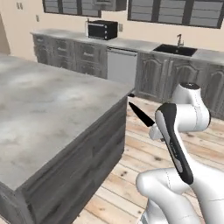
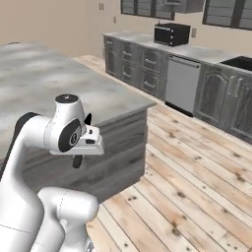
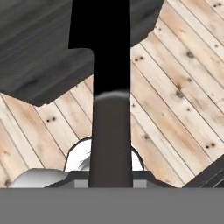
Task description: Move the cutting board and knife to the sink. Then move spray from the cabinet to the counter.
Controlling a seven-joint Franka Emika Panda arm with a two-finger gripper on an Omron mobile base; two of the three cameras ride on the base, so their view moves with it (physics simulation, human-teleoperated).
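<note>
My gripper is shut on the black knife, held in the air over the wooden floor just past the corner of the island. The pointed blade sticks out up and to the left of the hand. In the hand view the knife runs straight up the middle, grey handle low and black blade above. From the right side the hand hangs beside the island wall, a dark end of the knife below it. The dark sink with its tap lies in the far counter, also the sink. Cutting board and spray are out of view.
The grey marbled island fills the left side, its dark wooden wall close to the hand. A black microwave stands on the far counter above a dishwasher. Dark wall cabinets hang at the back. Open plank floor stretches toward the sink.
</note>
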